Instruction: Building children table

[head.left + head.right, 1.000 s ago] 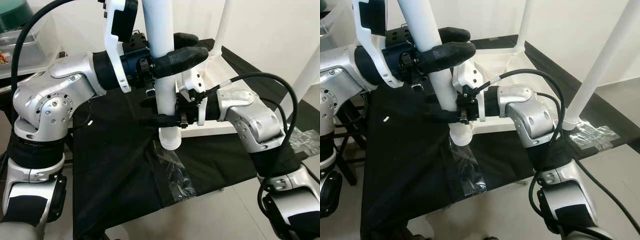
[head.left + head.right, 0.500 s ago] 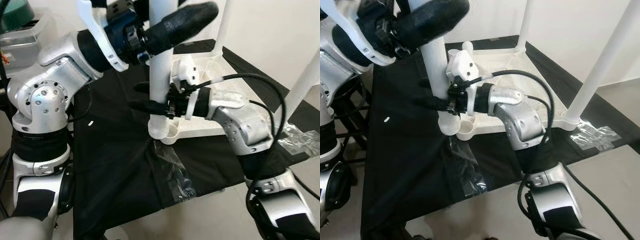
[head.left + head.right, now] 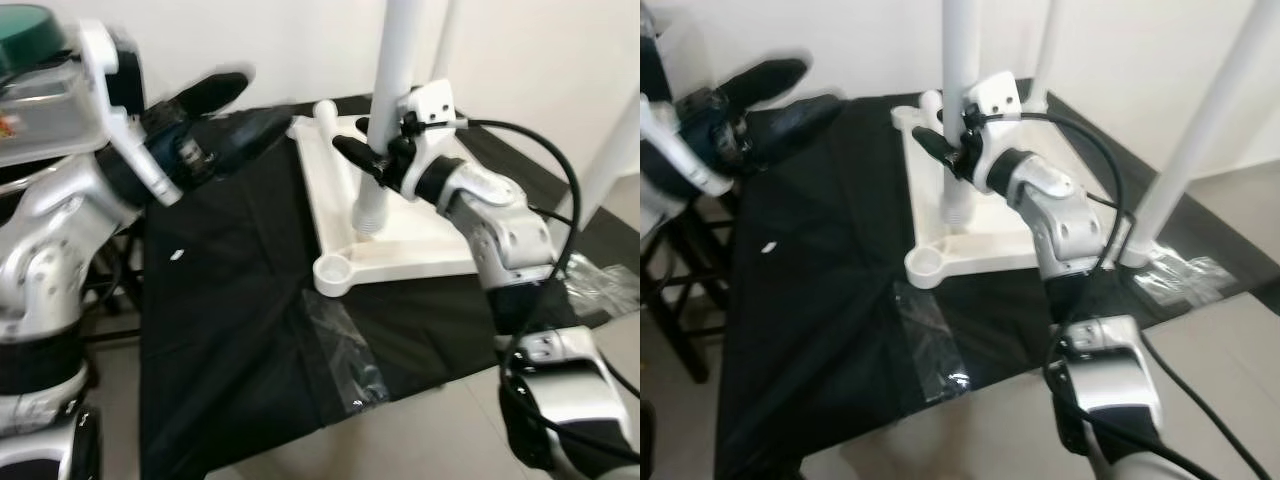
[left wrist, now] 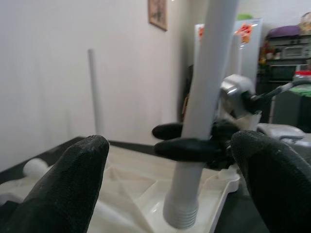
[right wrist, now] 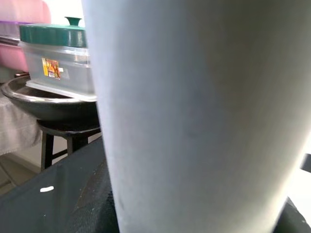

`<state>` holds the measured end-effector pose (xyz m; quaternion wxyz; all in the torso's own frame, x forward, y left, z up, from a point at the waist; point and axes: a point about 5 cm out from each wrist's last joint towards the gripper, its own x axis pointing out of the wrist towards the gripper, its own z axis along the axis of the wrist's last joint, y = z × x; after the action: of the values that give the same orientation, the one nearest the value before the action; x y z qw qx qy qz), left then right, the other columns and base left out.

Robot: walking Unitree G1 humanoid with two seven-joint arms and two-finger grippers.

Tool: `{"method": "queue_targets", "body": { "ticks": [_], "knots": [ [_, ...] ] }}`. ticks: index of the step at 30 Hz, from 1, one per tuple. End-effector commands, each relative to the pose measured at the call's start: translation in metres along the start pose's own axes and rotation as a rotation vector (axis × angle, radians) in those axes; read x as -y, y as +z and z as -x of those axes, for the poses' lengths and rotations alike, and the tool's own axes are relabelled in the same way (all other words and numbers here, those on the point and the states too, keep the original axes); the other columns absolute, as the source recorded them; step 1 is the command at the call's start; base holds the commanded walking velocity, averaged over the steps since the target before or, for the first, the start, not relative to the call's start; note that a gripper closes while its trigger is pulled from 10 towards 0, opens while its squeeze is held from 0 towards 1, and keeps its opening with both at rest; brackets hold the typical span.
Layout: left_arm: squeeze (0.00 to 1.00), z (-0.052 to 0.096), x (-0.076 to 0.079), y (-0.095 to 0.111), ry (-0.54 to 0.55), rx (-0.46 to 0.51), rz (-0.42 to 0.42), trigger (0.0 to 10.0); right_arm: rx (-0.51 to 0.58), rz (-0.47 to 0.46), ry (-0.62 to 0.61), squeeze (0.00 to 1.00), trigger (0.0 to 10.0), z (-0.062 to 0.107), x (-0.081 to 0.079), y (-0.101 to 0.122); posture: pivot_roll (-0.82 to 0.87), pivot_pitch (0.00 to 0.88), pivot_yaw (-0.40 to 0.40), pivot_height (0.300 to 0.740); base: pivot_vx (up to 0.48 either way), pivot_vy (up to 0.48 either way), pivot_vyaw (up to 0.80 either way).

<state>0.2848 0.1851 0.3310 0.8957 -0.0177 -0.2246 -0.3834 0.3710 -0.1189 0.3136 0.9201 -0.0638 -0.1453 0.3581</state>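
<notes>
R pincer (image 3: 368, 160) clamps the white table leg (image 3: 385, 105) w/ both black fingers closed round it, low on the shaft; leg stands near upright, its threaded end just above or resting on the upturned white tabletop (image 3: 420, 235), inside the frame rather than at a corner. L pincer (image 3: 215, 105) hangs apart to the L over the black cloth (image 3: 220, 300), fingers spread wide, holding nothing; its wrist view looks between its fingertips (image 4: 73, 179) at the leg and the R pincer.

The free corner socket (image 3: 332, 272) sits at the near corner, close to the leg end but not under it. Two more legs already stand at far corners, e.g. one at R (image 3: 1200, 130).

Risks, as I judge: one-handed grip low on a long leg → top sways, threads meet socket crooked & cross-thread or skid off the rim. Pushing sideways could slide the tabletop on the cloth-covered counter.

Hard to tell: whether the leg end touches the tabletop; leg top is cut off; L arm is motion-blurred; clear plastic wrap (image 3: 345, 345) on the cloth, contents unclear.
</notes>
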Motion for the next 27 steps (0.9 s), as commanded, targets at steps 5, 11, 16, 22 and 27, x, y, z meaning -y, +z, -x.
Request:
{"method": "queue_targets", "body": {
  "ticks": [5, 11, 16, 22, 27],
  "knots": [
    [0.64, 0.048, 0.015, -0.064, 0.378, -0.206, 0.020, 10.0, 0.081, -0.093, 0.194, 0.00, 10.0, -0.003, -0.015, 0.007, 0.04, 0.309, -0.018, 0.740, 0.000, 0.000, 0.00],
    [0.39, 0.071, 0.051, -0.097, 0.541, -0.377, 0.056, 10.0, 0.105, -0.140, 0.284, 0.00, 10.0, 0.002, -0.022, 0.004, 0.04, 0.358, -0.030, 0.740, 0.000, 0.000, 0.00],
    [0.31, 0.083, 0.084, -0.110, 0.597, -0.503, 0.045, 10.0, 0.150, -0.122, 0.511, 0.00, 10.0, 0.016, -0.034, 0.013, 0.04, 0.408, -0.033, 0.740, 0.000, 0.000, 0.00],
    [0.00, 0.091, 0.103, -0.107, 0.527, -0.459, 0.013, 10.0, 0.139, -0.076, 0.729, 0.00, 10.0, 0.021, -0.036, 0.022, 0.04, 0.455, -0.037, 0.740, 0.000, 0.000, 0.00],
    [0.00, 0.098, 0.122, -0.109, 0.503, -0.497, -0.007, 10.0, 0.125, -0.010, 0.838, 0.00, 10.0, 0.018, -0.031, 0.035, 0.03, 0.479, -0.045, 0.740, 0.000, 0.000, 0.00]
  ]
}}
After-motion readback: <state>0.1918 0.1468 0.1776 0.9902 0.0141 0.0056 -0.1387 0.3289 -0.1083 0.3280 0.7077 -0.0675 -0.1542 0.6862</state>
